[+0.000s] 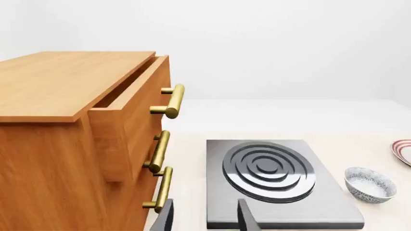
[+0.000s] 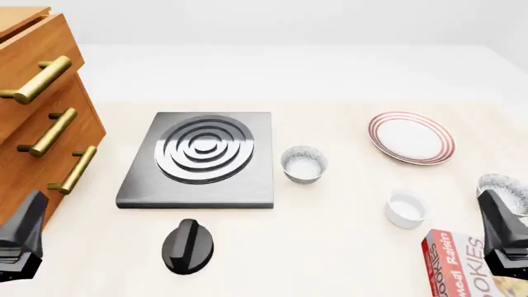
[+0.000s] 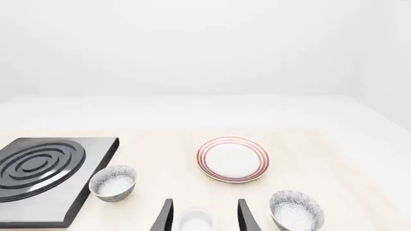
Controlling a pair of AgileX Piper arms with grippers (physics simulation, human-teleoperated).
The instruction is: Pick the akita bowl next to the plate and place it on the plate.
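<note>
Two look-alikes, so the wrong one could easily get grabbed: the akita bowl (image 2: pixel 505 189) sits at the right edge, near side of the plate (image 2: pixel 411 137), while the other speckled bowl (image 2: pixel 303 164) is parked by the stove (image 2: pixel 200 159). The right gripper (image 3: pixel 204 216) is spread and empty with the ramekin (image 3: pixel 194 220) lined up between its fingers, so that could get pinched or knocked instead.

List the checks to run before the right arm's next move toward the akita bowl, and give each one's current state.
1. right gripper open and empty: ok, fingers apart, nothing held.
2. plate free to receive a bowl: ok, nothing lies on it.
3. Target singled out: cannot tell. Two look-alikes, the akita bowl by the stove and the akita bowl near the right gripper, sit about equally far from the plate.
4. Both bowls upright and standing free: ok.
5. Gripper lined up on a bowl: not ok. The white ramekin lies ahead of the fingers, and the nearer akita bowl is off to one side.
</note>
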